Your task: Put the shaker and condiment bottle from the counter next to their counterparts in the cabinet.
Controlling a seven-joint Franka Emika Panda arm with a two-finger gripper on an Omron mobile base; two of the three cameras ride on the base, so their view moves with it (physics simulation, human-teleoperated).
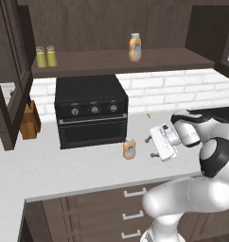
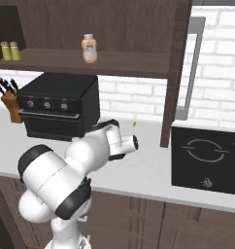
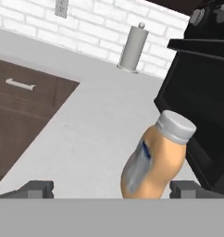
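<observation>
The orange condiment bottle [image 1: 129,148] [image 3: 155,162] stands upright on the counter [image 1: 64,170], in front of the black toaster oven. My gripper [image 1: 150,147] [image 3: 113,190] hovers just right of it, open, fingers pointing at the bottle. In the hand view the bottle stands between the two fingertips [image 3: 38,189], nearer the right one, untouched. On the cabinet [image 1: 121,61] shelf two yellow-green shakers [image 1: 40,56] [image 2: 5,50] stand side by side at the left. A second orange bottle [image 1: 135,47] [image 2: 89,48] stands further right on it.
A black toaster oven [image 1: 91,111] sits against the brick backsplash, close behind the bottle. A knife block [image 1: 30,122] stands to its left. A cooktop [image 2: 207,160] lies at the right. A paper towel holder [image 3: 132,46] stands by the wall. Drawer fronts [image 1: 135,208] run below the counter.
</observation>
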